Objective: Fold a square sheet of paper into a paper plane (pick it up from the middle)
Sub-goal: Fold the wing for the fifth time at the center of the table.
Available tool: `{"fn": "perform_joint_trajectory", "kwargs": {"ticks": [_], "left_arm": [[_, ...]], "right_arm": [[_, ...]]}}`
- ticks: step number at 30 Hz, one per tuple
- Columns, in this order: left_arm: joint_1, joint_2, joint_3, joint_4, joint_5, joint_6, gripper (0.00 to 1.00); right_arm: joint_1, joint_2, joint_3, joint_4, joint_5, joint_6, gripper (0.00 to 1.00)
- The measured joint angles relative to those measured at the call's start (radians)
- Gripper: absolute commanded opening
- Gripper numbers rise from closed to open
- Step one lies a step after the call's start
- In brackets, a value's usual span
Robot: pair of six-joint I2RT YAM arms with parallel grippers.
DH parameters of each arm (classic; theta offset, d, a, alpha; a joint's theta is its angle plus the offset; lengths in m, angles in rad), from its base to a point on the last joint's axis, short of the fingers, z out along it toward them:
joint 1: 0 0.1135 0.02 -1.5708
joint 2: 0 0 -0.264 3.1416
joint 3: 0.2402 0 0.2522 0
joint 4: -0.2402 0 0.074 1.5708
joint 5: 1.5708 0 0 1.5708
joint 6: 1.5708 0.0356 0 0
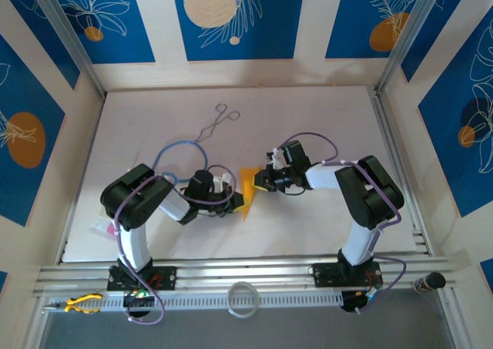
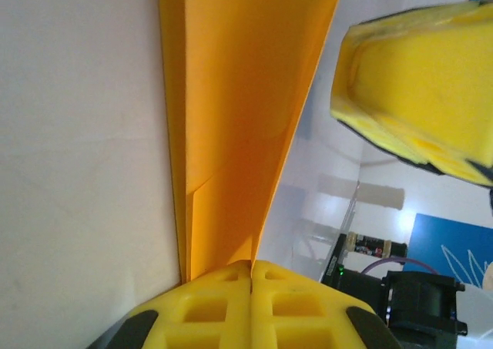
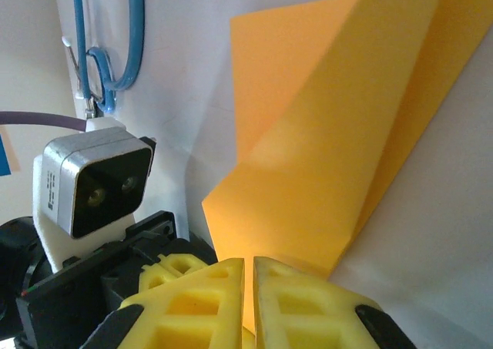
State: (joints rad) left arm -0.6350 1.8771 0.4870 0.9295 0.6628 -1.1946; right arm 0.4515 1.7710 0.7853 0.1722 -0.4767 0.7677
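Note:
The square sheet of paper (image 1: 248, 186) is orange-yellow and folded into a narrow, pointed paper-plane shape. It is held off the table between the two arms. My left gripper (image 1: 235, 199) is shut on its lower edge. In the left wrist view the paper (image 2: 239, 118) rises from my pinched left gripper (image 2: 252, 268), with a yellow finger (image 2: 408, 87) of the right gripper beside it. My right gripper (image 1: 262, 181) holds the other side. In the right wrist view the folded paper (image 3: 331, 156) runs into the thin slit of my right gripper (image 3: 248, 268).
Metal forceps (image 1: 218, 122) lie at the back of the white table. A blue cable (image 1: 166, 152) loops by the left arm. A small pink slip (image 1: 100, 226) lies at the left edge. A white tape ring (image 1: 243, 299) and yellow pliers (image 1: 81, 303) sit on the front rail.

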Motion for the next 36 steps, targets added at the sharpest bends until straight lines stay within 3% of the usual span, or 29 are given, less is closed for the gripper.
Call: {"fn": "perform_joint_trajectory", "kwargs": {"ticks": [12,32,36], "left_arm": [[0.017,0.019,-0.034,0.108,-0.002,-0.058,0.00],[0.023,0.011,-0.038,0.097,-0.013,-0.061,0.00],[0.025,-0.002,-0.042,0.072,-0.020,-0.053,0.09]], "right_arm": [[0.001,0.026,0.010,-0.002,-0.037,-0.005,0.12],[0.027,0.158,0.111,-0.003,-0.048,-0.007,0.12],[0.027,0.163,0.118,-0.008,-0.048,0.000,0.12]]}}
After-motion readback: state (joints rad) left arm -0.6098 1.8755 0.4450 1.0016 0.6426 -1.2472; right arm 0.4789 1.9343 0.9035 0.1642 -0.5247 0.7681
